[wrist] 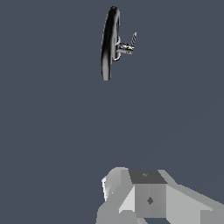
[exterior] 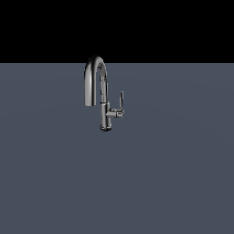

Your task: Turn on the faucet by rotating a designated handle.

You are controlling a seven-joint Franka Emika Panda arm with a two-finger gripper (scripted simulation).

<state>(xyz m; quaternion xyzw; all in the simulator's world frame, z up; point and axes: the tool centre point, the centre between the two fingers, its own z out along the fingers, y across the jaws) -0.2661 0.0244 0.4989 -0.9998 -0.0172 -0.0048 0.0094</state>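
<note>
Approaching is the step in hand: the faucet [exterior: 101, 93] stands upper centre of the exterior view, handle [exterior: 121, 99] upright. My pincer [wrist: 131, 192] is well apart; I cannot tell its state. Next I must reach the handle.
</note>
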